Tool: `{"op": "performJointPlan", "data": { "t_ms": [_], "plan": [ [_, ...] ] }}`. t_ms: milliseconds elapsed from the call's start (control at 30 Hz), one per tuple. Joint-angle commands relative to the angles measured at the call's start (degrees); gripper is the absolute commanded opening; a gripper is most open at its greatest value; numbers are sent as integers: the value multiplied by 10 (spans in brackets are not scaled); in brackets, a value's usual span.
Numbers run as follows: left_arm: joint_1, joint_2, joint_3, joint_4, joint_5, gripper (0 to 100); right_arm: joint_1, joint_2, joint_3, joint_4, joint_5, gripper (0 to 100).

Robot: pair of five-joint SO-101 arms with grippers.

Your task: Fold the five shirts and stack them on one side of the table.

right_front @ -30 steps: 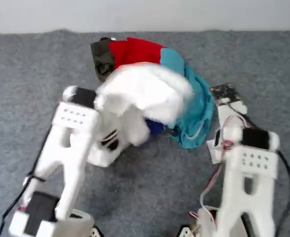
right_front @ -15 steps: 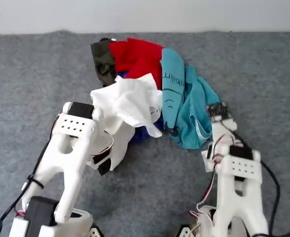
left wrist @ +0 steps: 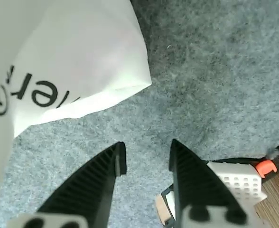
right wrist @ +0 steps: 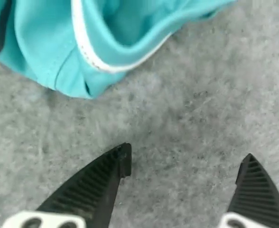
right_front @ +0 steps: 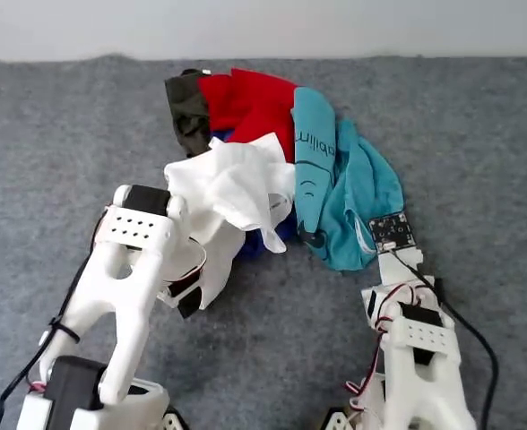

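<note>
the five shirts lie in one loose heap toward the far middle of the table [right_front: 66, 134]: a white shirt [right_front: 232, 184] crumpled on top, a teal shirt [right_front: 344, 193] draped down the side nearer my right arm, a red shirt [right_front: 250, 103] and a dark shirt [right_front: 187, 107] at the back, and a blue shirt [right_front: 263, 240] peeking out from under the white one. none is folded yet, by the look of it

my left pincer [left wrist: 146, 152] is released, jaws a little apart with nothing between them, hanging over bare grey cloth just beside the white shirt's loose hem. my right pincer [right wrist: 187, 159] is spread wide and empty, over the table near the teal shirt's white-piped edge

i judge all of this light, limp and floppy; nothing here will hold a shape, and a pinch in the middle of a bunch would likely lift a wad and maybe drag a neighbour along. the table's nap looks grippy, so fabric may catch rather than slide. i would take the white shirt first, since it sits on top, at that free hem corner, pinching one layer only. for the teal one the piped edge looks firmest
</note>
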Motion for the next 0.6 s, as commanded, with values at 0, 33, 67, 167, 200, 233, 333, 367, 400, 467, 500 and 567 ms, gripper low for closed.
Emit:
{"op": "performJointPlan", "data": {
  "t_ms": [0, 33, 67, 167, 200, 233, 333, 367, 400, 467, 500, 567],
  "plan": [
    [-3, -21, -1, -4, -7, 155, 3, -26, 4, -11, 6, 358],
    [-3, -20, 0, -4, -7, 155, 3, -31, 8, -11, 6, 358],
    [-3, -20, 0, -4, -7, 155, 3, -36, 11, -11, 6, 358],
    [-6, -20, 3, -4, -7, 155, 4, -51, 20, -11, 6, 358],
    [-17, -20, 3, -4, -7, 155, 4, -57, 24, -11, 6, 358],
    [-26, -21, 3, -2, -7, 155, 4, -63, 26, -11, 6, 358],
    [-62, -25, 3, 0, -7, 155, 4, -85, 40, -11, 6, 358],
    [-72, -21, 3, 0, -7, 155, 4, -95, 45, -11, 6, 358],
    [-83, -19, 3, 0, -7, 155, 4, -104, 51, -11, 6, 358],
    [-98, -19, 3, 4, -7, 155, 4, -128, 64, -11, 6, 358],
    [-104, -19, 3, 9, -7, 155, 4, -141, 71, -11, 6, 358],
    [-107, -19, 3, 17, -9, 155, 4, -171, 87, -11, 6, 358]
  ]
}}
